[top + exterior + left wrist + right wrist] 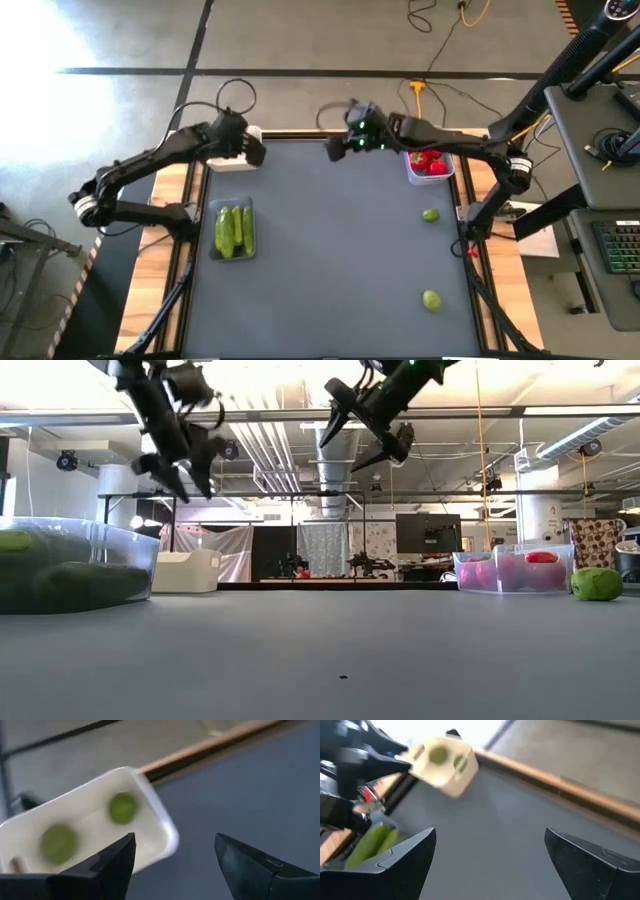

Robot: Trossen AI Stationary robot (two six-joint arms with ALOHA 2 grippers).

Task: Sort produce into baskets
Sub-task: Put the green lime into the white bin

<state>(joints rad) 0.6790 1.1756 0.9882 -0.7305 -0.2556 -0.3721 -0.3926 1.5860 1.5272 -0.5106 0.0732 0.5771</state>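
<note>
The white tub [95, 820] stands at the table's far left and holds two yellow-green balls [122, 807]. My left gripper [175, 855] hovers open just above it and a little toward the table's middle [255, 152], with nothing between its fingers. My right gripper [333, 148] hangs open and empty over the far middle of the table. Green pods [233, 228] lie in a clear tub [120, 555] at the left. Red pieces [430, 162] fill a clear tub [515, 572] at the far right. Two yellow-green balls [430, 215] [431, 298] rest on the table at the right.
The dark grey tabletop [330, 260] lies bare between the tubs. Wooden rails [170, 220] run along its left and right sides. Cables [430, 60] lie on the floor beyond the far edge, and a desk with a keyboard [615, 250] stands to the right.
</note>
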